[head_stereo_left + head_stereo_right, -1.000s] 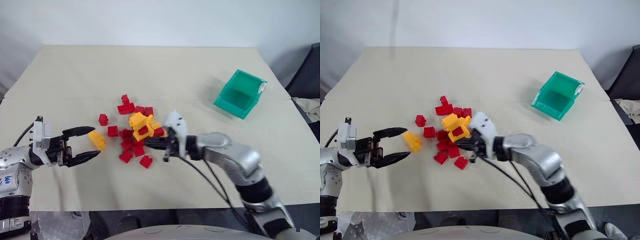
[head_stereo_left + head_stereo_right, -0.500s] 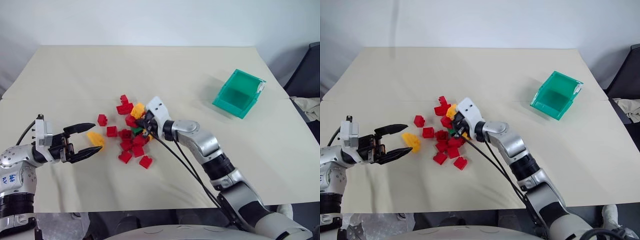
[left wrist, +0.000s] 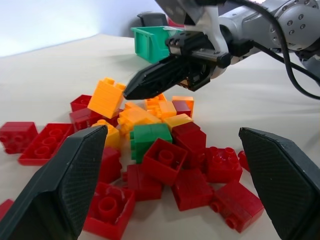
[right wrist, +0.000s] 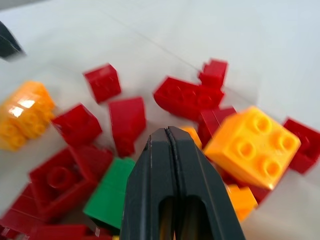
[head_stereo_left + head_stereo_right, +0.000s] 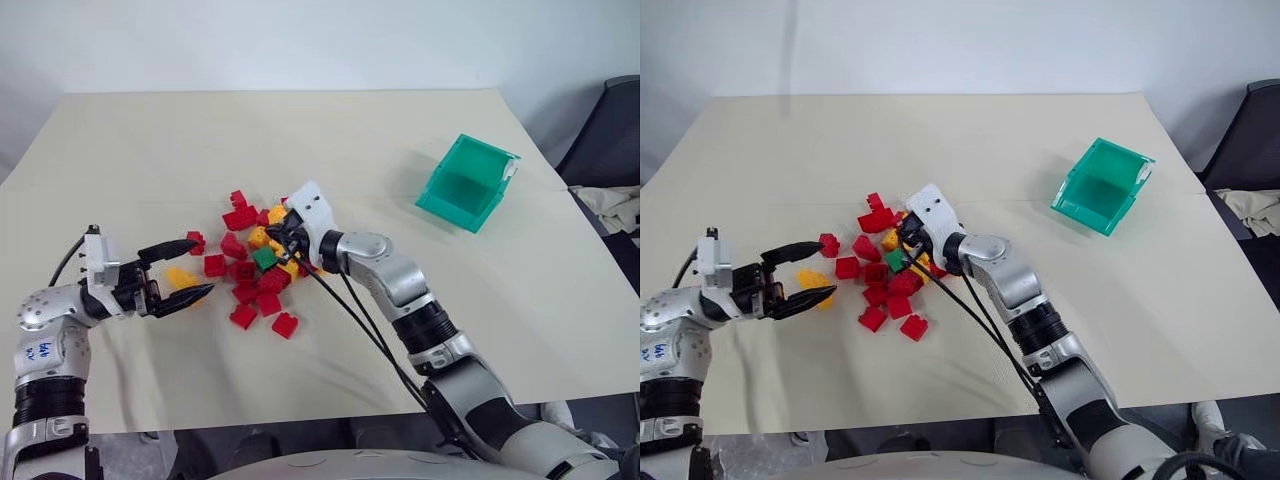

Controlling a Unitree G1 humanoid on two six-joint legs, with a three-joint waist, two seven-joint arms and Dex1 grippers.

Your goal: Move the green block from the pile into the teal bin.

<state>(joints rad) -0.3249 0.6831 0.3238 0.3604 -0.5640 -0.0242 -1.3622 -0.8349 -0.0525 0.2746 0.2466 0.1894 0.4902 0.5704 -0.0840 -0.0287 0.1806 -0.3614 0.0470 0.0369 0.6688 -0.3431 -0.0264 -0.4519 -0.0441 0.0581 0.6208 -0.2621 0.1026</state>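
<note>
A pale beige table [image 5: 330, 140] stands before a plain white wall, with a dark chair at the right edge of the frame. In the middle of the table, a little left of centre in the head views, lies the pile [image 5: 255, 270] of red and yellow bricks. The green block [image 5: 264, 258] sits in the heart of that pile, lying among red bricks with yellow ones just behind it; in the left wrist view the green block [image 3: 150, 139] shows with a red brick leaning against its front.

The right gripper [image 5: 277, 235] reaches into the pile from the lower right of the frame, its two black fingers pressed together with no gap and nothing between them. Its tip is just above and beside the green block, next to a tilted yellow brick [image 4: 252, 146]; whether it touches either one cannot be told. In the right wrist view the green block [image 4: 111, 192] lies just beside the closed fingers.

The left gripper [image 5: 192, 268] is at the left side of the frame, at the pile's left edge, its fingers spread wide and holding nothing. A lone yellow brick [image 5: 180, 279] lies on the table between them.

The teal bin [image 5: 466, 184] stands in the upper right of the frame, well apart from the pile, tilted and holding nothing.
</note>
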